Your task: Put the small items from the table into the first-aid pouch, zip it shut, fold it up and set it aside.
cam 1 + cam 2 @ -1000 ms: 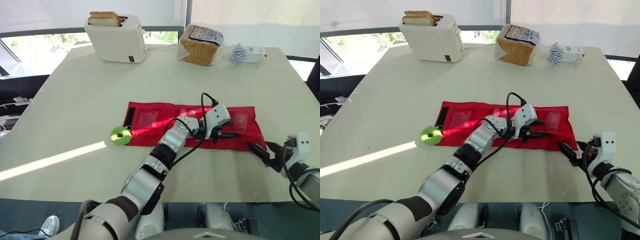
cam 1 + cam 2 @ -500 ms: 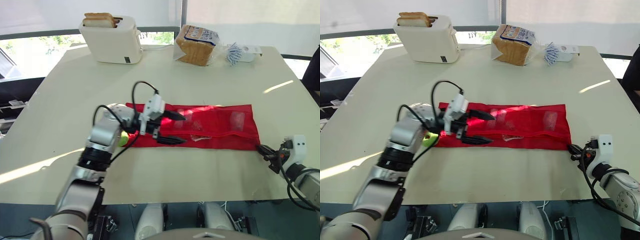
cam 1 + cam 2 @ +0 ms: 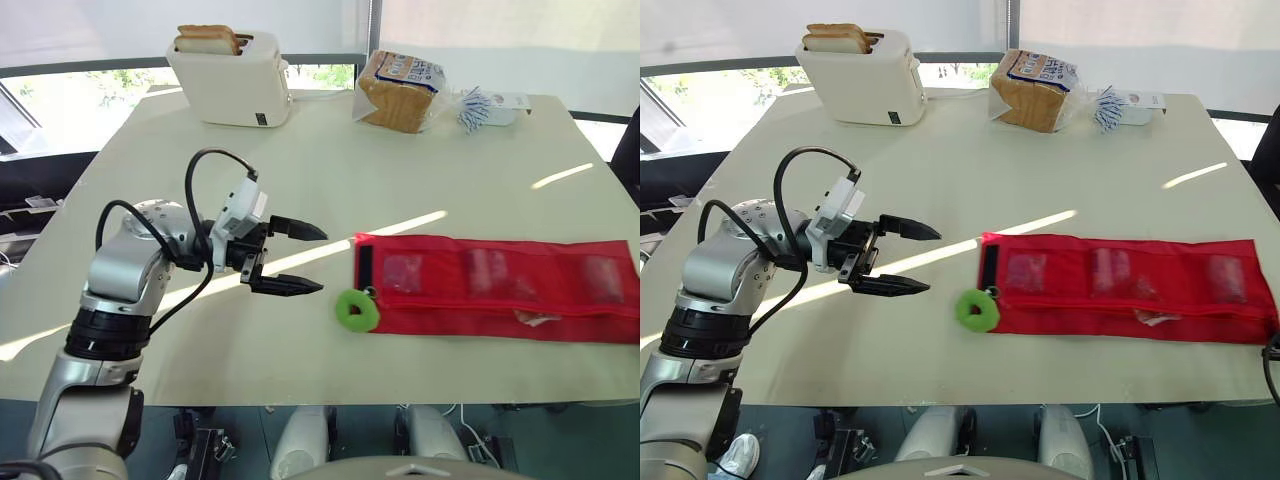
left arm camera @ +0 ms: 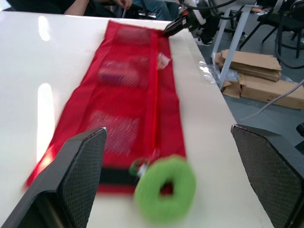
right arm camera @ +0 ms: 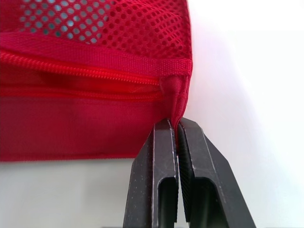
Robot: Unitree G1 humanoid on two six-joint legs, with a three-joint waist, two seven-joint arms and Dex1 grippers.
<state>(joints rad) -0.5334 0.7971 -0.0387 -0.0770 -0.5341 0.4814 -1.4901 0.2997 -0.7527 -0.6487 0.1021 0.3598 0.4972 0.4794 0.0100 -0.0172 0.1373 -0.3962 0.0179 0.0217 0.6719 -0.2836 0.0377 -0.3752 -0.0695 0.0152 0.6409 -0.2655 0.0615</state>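
The table [image 3: 450,160] carries the red first-aid pouch [image 3: 500,290], flat at its 4 o'clock side, small items [image 3: 487,268] in 3 mesh pockets. The toaster [image 3: 235,85] stands at 11 o'clock, the bread bag [image 3: 400,90] at 1 o'clock. The left gripper [image 3: 322,262] hovers at the pouch's 9 o'clock, jaws wide apart, empty. The green ring [image 3: 357,310] lies at the pouch's 8 o'clock corner. The right gripper [image 5: 175,129] pinches the pouch's end seam between closed jaws.

We locate the first-aid pouch [image 3: 495,285] flat on the table [image 3: 150,160], near right, ring pull [image 3: 357,310] at its left end. The left gripper [image 3: 322,262] is left of it, apart. Toaster [image 3: 233,75] and bread bag [image 3: 400,88] stand behind, toaster leftmost.
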